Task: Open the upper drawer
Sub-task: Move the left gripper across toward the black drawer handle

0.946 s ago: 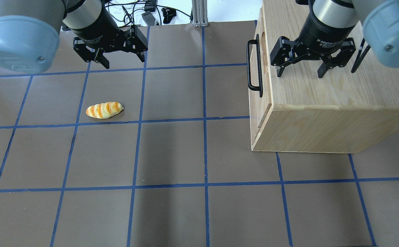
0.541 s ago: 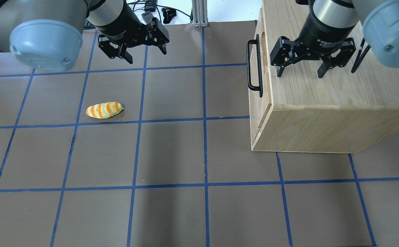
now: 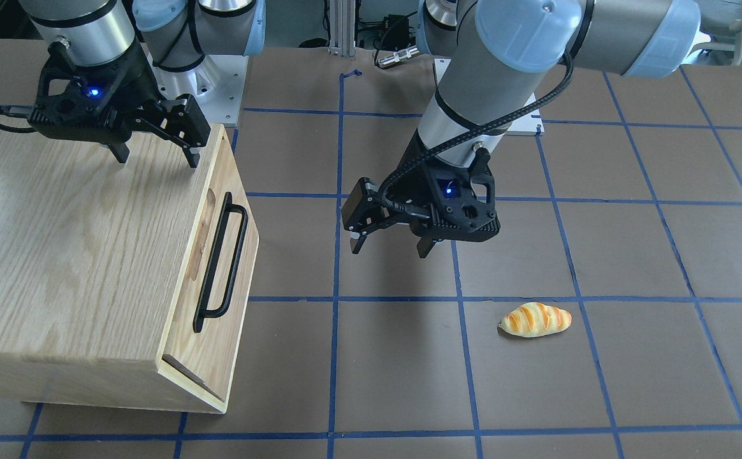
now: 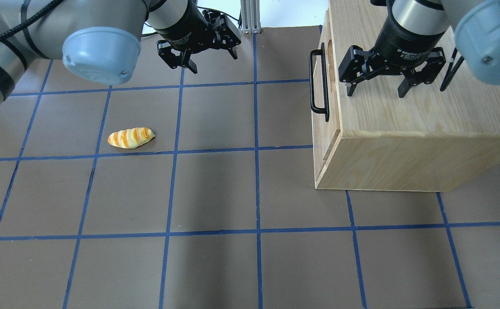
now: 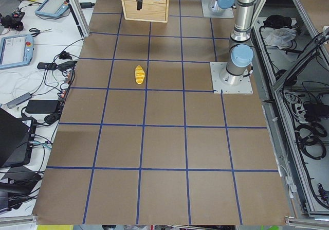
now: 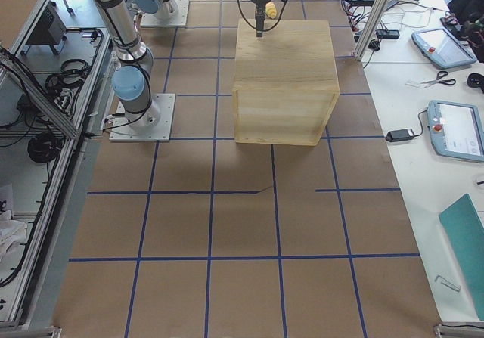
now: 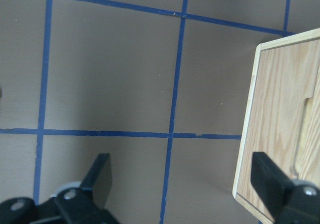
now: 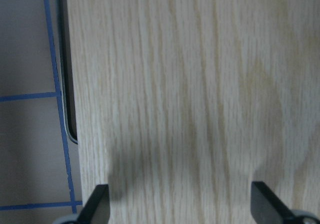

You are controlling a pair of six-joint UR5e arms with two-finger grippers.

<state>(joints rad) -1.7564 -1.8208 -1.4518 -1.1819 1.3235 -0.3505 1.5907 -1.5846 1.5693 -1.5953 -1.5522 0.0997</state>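
Left gripper (image 3: 389,248): fingers spread wide and empty above the table (image 3: 600,255); the upper drawer (image 3: 200,344) stands well apart off one fingertip, so you've a reach to make
Right gripper (image 4: 376,92): wide too, holding nothing, just over the cabinet (image 4: 404,124) top, likely parked out of your way
Upper drawer: pale wood, looks shut flush; its black bar handle (image 3: 221,261), over an oval recess, faces the left gripper
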